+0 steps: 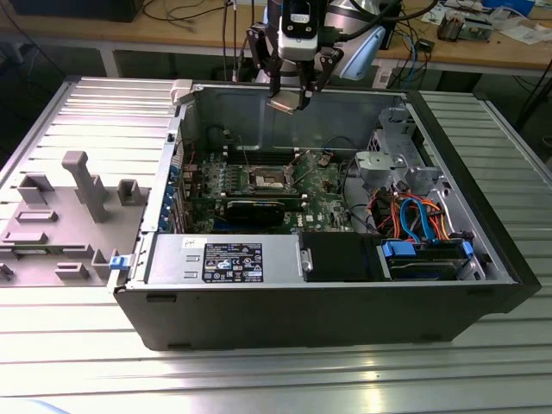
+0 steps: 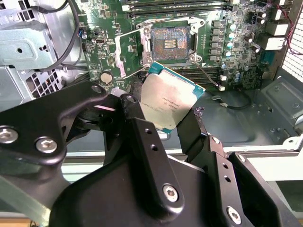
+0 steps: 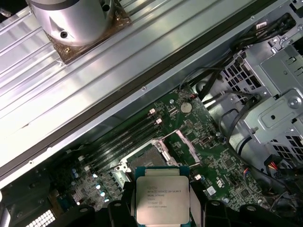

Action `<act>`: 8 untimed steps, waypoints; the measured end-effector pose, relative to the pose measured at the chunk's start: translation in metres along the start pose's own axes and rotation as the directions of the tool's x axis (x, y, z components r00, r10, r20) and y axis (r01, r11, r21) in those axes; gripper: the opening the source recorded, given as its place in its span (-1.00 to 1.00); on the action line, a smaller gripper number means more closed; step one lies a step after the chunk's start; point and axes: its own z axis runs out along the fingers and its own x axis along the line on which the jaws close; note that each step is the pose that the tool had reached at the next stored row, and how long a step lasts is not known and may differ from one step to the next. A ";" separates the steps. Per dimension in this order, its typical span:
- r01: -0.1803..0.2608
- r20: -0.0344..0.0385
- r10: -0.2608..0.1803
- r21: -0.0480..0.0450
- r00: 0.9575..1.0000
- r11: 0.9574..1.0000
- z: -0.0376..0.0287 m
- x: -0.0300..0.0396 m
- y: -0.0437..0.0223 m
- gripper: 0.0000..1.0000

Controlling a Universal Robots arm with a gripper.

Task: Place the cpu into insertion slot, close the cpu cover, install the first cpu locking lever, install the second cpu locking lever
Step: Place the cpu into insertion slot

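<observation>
My gripper (image 1: 293,93) hangs above the back wall of the open computer case (image 1: 345,297), shut on the cpu (image 1: 285,103), a small silver-topped square chip. In the second wrist view the cpu (image 2: 169,101) (image 3: 162,198) sits tilted between the black fingers (image 2: 137,118), well above the green motherboard (image 2: 236,71). The insertion slot (image 2: 170,42) (image 3: 147,158) (image 1: 266,179) lies bare, showing its contact field. The cpu cover (image 2: 127,56) (image 3: 185,144) is swung open beside the slot. Thin wire locking levers (image 2: 163,21) stand unlatched around the slot.
A black card (image 1: 254,208) lies in front of the slot. The drive cage (image 1: 392,164) and orange and blue cables (image 1: 418,216) fill the case toward the exterior view's right. A power supply (image 1: 228,259) lines the front. A grey fixture tray (image 1: 69,203) sits outside on the left.
</observation>
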 end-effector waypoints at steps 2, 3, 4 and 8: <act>-0.006 0.000 0.006 0.000 1.000 1.000 0.0000 0.0000 0.0000 0.08; -0.009 0.001 0.009 0.000 1.000 1.000 0.0000 0.0000 0.0000 0.08; -0.012 0.001 0.012 0.000 1.000 1.000 0.0000 0.0000 0.0000 0.08; -0.024 0.002 0.024 -0.001 1.000 1.000 0.0000 0.0000 0.0000 0.08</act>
